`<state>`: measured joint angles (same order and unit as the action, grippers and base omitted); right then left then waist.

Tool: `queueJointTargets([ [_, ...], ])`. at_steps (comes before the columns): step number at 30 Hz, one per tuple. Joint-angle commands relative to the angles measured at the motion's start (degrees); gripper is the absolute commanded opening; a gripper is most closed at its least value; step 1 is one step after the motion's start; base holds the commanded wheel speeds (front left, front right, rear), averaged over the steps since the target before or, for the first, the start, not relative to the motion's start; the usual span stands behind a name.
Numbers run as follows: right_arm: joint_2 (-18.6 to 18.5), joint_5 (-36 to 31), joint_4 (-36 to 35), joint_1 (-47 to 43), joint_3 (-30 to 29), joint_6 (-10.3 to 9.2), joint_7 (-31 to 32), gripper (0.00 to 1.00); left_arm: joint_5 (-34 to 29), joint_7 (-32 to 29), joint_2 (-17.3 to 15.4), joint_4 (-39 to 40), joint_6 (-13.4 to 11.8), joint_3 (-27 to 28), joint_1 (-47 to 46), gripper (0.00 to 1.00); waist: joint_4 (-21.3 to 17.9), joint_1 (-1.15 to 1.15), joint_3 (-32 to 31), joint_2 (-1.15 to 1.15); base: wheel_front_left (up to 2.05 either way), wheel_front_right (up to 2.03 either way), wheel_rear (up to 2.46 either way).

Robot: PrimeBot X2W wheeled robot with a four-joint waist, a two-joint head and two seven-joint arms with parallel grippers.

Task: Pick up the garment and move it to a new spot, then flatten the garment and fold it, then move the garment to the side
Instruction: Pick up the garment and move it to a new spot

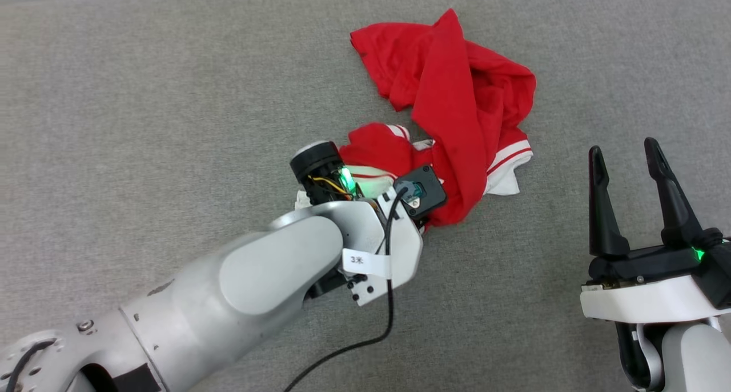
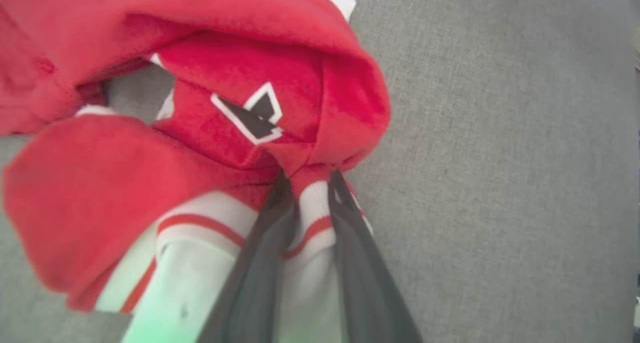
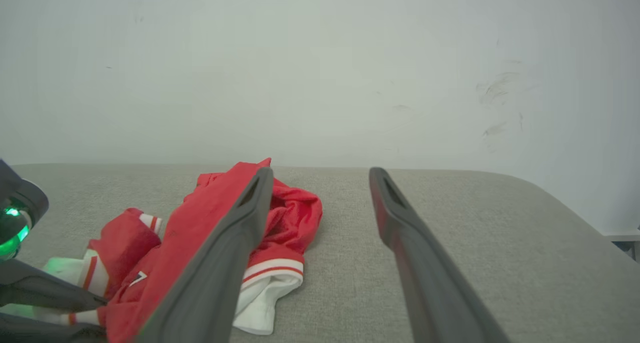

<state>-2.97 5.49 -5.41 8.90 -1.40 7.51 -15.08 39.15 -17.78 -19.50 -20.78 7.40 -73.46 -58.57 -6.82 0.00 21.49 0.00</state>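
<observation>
Grey fabric worktop (image 1: 114,95), pale wall (image 3: 300,58) behind; left gripper (image 2: 309,178) pinches the red jersey (image 1: 457,95) by its striped cuff; right gripper (image 1: 623,146) gapes wide.

We logged the garment (image 1: 457,95) bunched on the padded surface (image 1: 143,95), centre-right, toward the far side. Left gripper (image 2: 308,179) sat at the garment's near-left edge w/ a fold pinched btwn its fingers. Right gripper (image 1: 625,152) stood right of the garment, apart from it, fingers spread on nothing. Wall (image 3: 320,58) rose behind the surface.
</observation>
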Motion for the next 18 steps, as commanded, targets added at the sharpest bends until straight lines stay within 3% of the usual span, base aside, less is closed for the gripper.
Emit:
queueJointTargets([
  [1,0.2,-0.3,0.2,-0.3,0.0,-0.04,-0.1,1.00,-0.5,1.7,-0.2,-0.6,0.0,0.1,-0.9,1.00,0.6,0.00,-0.8,0.00,0.00,0.00,0.00],
  [8,0.2,-0.7,1.4,-2.4,-0.3,-0.05,-0.1,1.00,1.0,16.4,0.8,-5.0,-0.6,3.2,-2.4,1.00,2.0,0.00,-5.0,0.00,0.00,0.00,0.00],
  [13,0.2,-0.9,2.0,-4.1,-0.7,-0.04,-0.1,1.00,0.7,24.3,-0.6,-6.0,-4.2,6.6,-0.8,1.00,3.3,0.00,-8.2,0.00,0.00,0.00,0.00],
  [18,0.2,-0.9,2.4,-6.0,-0.8,-0.04,-0.1,1.00,1.5,30.1,-2.8,-5.2,-9.3,10.3,2.5,1.00,4.6,0.00,-10.8,0.00,0.00,0.00,0.00],
])
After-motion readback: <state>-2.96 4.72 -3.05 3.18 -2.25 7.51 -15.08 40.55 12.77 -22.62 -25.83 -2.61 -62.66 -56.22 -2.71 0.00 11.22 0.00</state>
